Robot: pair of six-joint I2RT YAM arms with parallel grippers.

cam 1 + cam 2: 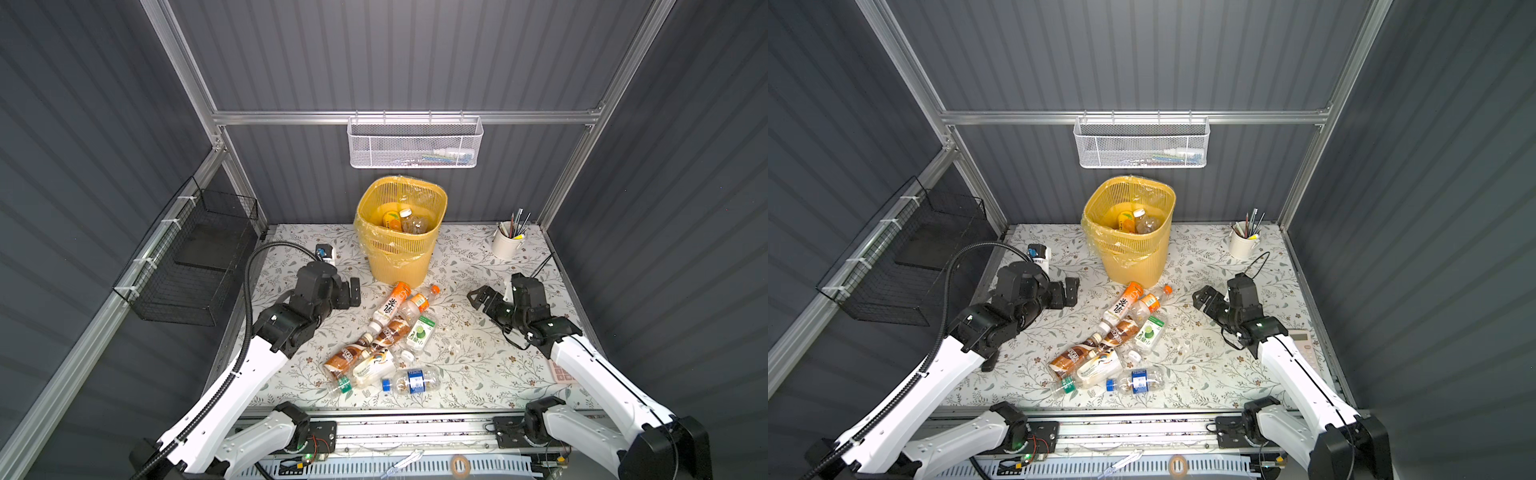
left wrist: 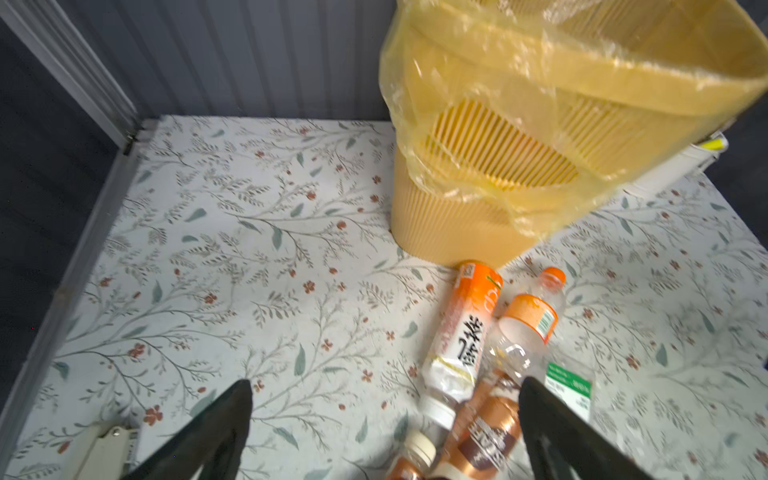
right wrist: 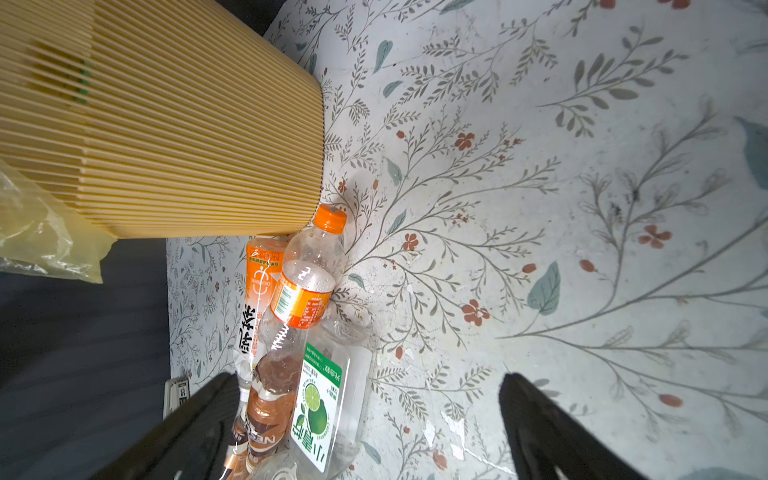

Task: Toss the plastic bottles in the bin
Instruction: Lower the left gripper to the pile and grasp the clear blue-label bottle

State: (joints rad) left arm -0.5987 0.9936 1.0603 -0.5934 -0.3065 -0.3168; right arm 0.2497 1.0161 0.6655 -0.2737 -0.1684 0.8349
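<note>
A white cup of pens stands beyond the right claw, near the back corner. A calculator lies to the right of that claw. A small white-and-blue device sits on the left claw's wrist. A black wire basket hangs well out to that claw's left. A white mesh basket hangs high beyond both claws. A floral cloth lies beneath them.

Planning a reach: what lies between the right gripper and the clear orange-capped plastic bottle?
Only bare floral tabletop between right gripper and orange-capped bottle, in both top views.

White plastic shells meet black joint housings on both arms. Ribbed black conduit runs behind the left gripper, thin black wire behind the right gripper.
</note>
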